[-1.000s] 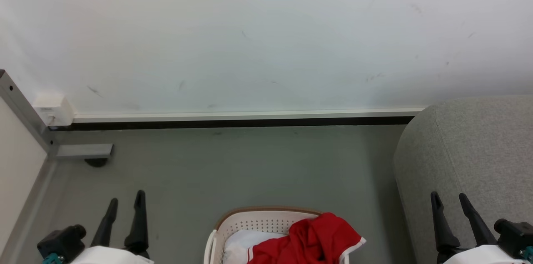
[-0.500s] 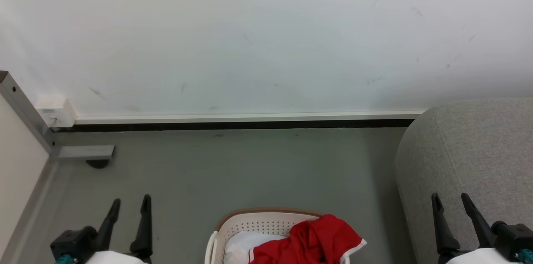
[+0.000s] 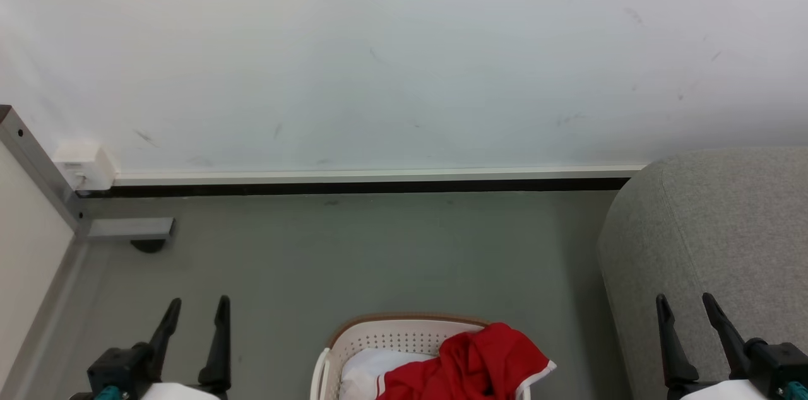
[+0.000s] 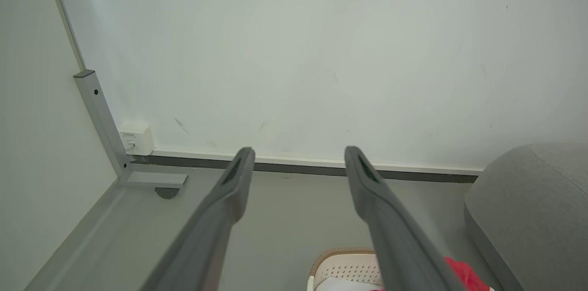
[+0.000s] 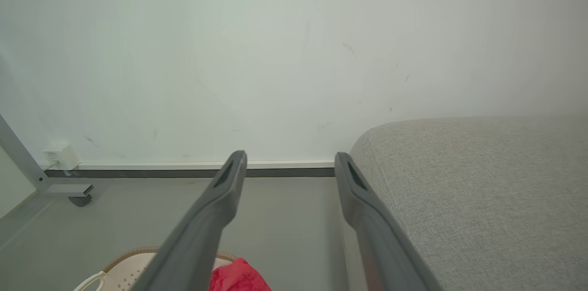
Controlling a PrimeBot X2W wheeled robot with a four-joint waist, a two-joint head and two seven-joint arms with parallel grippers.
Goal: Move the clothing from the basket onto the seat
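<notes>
The red clothing point(image 3: 470, 363) with white trim lies heaped in the cream basket point(image 3: 385, 334) at the bottom centre of the head view, spilling over its right rim. The clothing point(image 5: 239, 277) and the basket point(image 5: 126, 265) also peek in at the bottom of the right wrist view, and both the clothing point(image 4: 466, 275) and the basket point(image 4: 344, 265) show low in the left wrist view. The grey seat point(image 3: 713, 229) stands to the right. My left gripper point(image 3: 196, 308) hangs open left of the basket. Over the seat's front, my right gripper point(image 3: 685, 302) is open and empty.
A white pad point(image 3: 369, 368) lies in the basket beside the clothing. A white wall point(image 3: 404, 59) with a dark baseboard closes the far side. A grey metal frame leg with a foot point(image 3: 129, 231) and a white wall box point(image 3: 82, 166) stand at the left. Grey floor point(image 3: 379, 255) lies between.
The left gripper has shifted a little to the right and lower in the head view; the right gripper edged slightly right. Both stay open. The clothing and basket have not moved.
</notes>
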